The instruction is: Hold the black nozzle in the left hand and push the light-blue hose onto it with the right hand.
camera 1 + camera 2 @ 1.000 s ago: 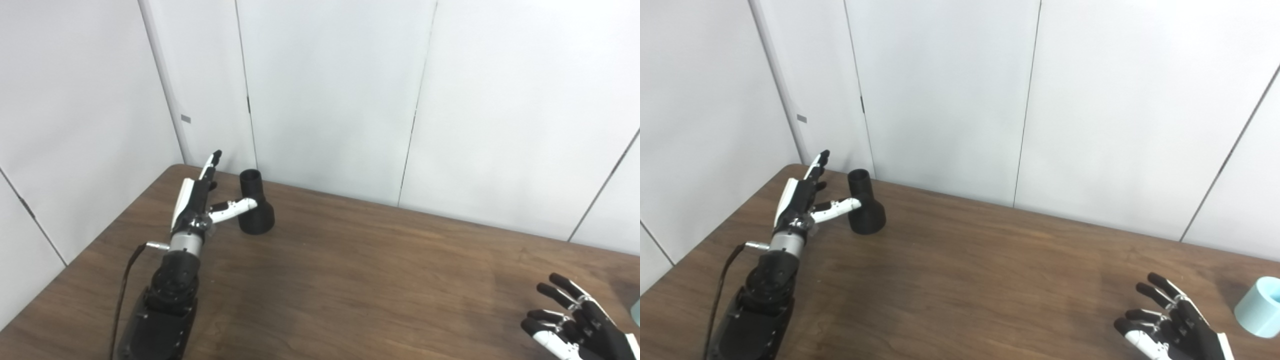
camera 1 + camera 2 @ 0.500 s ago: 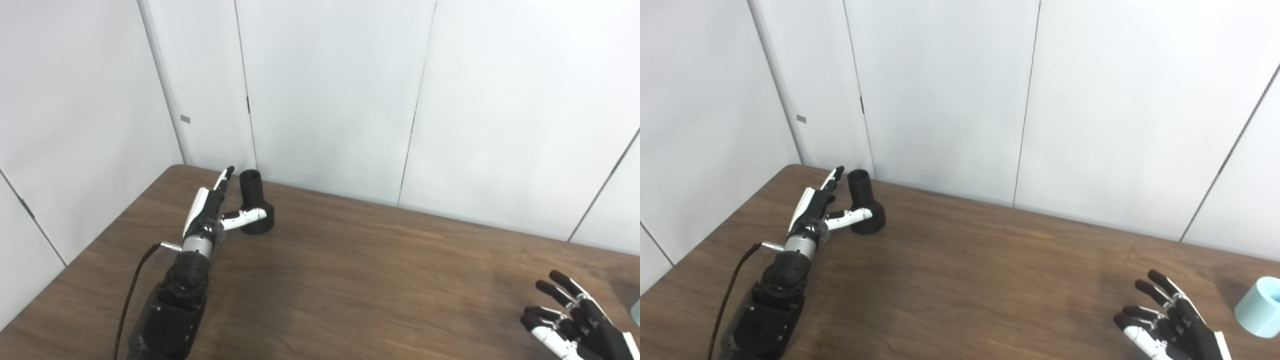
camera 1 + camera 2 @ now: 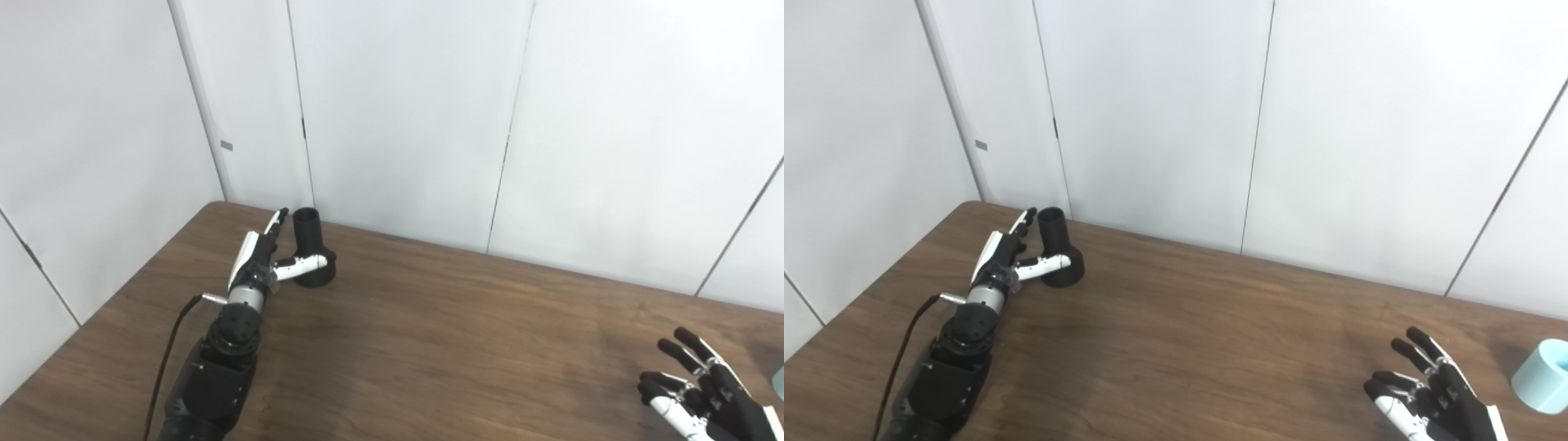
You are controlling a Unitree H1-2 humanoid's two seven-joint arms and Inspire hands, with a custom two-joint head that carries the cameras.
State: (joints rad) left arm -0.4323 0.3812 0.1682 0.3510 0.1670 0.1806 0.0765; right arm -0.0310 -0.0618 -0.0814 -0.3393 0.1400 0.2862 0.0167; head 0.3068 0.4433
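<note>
**Left hand closes in on the nozzle**

Nearest, the right hand (image 3: 1433, 398) waits low with fingers spread and empty, the light-blue hose (image 3: 1542, 376) just beyond it to its right, not touching. Farther off, the left hand (image 3: 260, 260) has moved down and to the right since a second ago; its fingers now flank the black nozzle (image 3: 309, 250), thumb across the flared base, still wide and not clamped. A grasp looks imminent. The nozzle stands on the table (image 3: 441, 343), long axis near vertical, narrow mouth upward
</note>
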